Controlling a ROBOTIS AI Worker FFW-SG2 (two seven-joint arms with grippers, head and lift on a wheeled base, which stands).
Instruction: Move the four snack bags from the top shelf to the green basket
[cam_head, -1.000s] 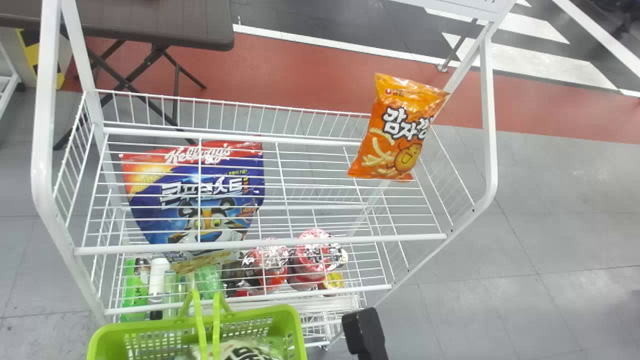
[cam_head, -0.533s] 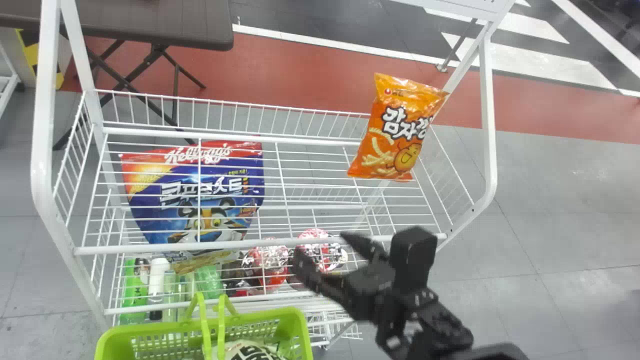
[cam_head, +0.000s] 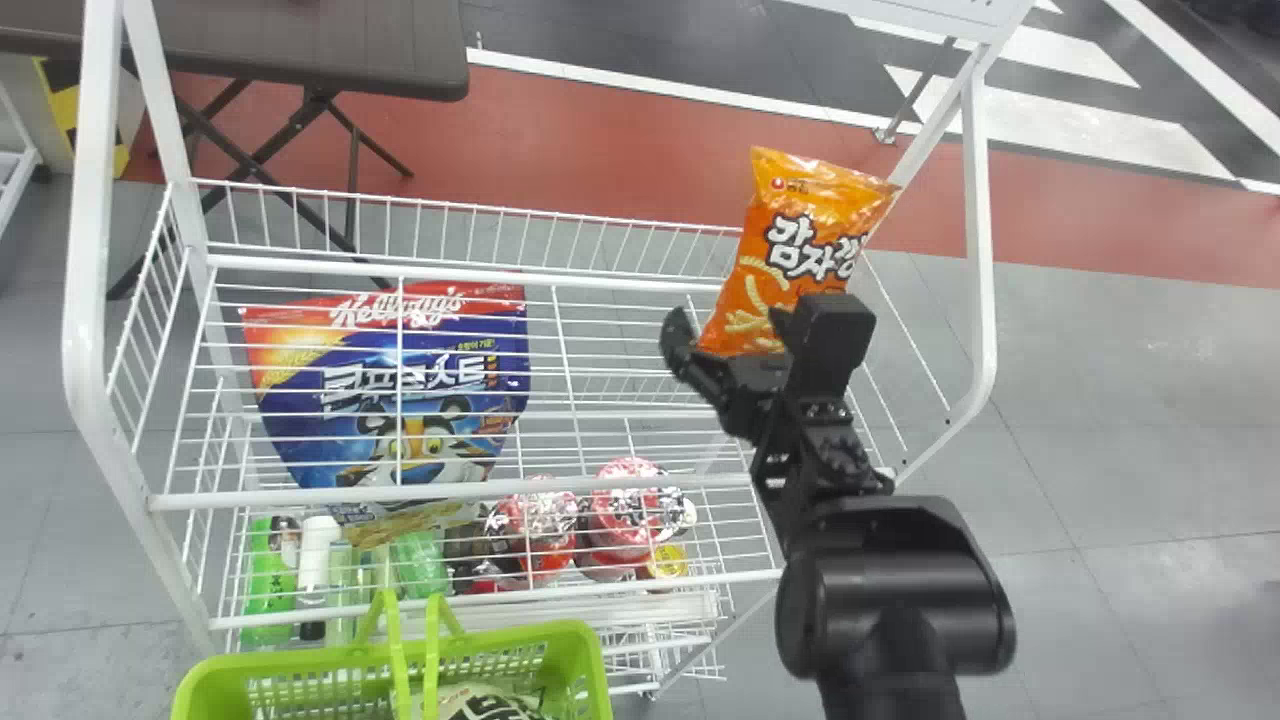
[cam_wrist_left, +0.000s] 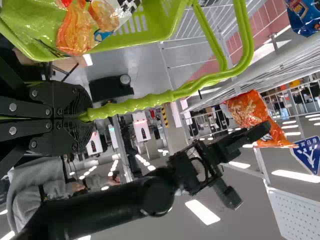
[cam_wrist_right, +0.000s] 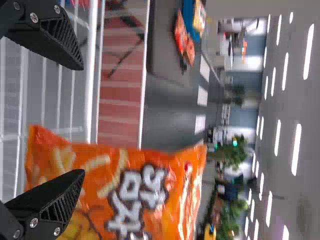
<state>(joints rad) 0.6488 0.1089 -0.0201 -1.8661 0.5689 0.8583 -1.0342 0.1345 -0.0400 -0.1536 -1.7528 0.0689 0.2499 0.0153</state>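
The right hand (cam_head: 728, 325) is wide open with nothing in its grip, at the right part of the top shelf (cam_head: 520, 490), just on the near side of the orange snack bag (cam_head: 800, 240). The bag stands upright, top end leaning towards the far right corner, and its lower part lies behind the hand. The right finger overlaps the bag in view, while the left finger is off to the bag's left side; whether either touches it, I cannot tell.

The left hand (cam_wrist_left: 86, 115) is closed round the handle (cam_wrist_left: 135, 103) of the green basket (cam_head: 300, 665), which is near and to the left, with snack bags (cam_wrist_left: 80, 30) inside. A blue cereal bag (cam_head: 400, 390) shows through the shelf wires on the left, and a dark table (cam_head: 300, 50) is at the far left.
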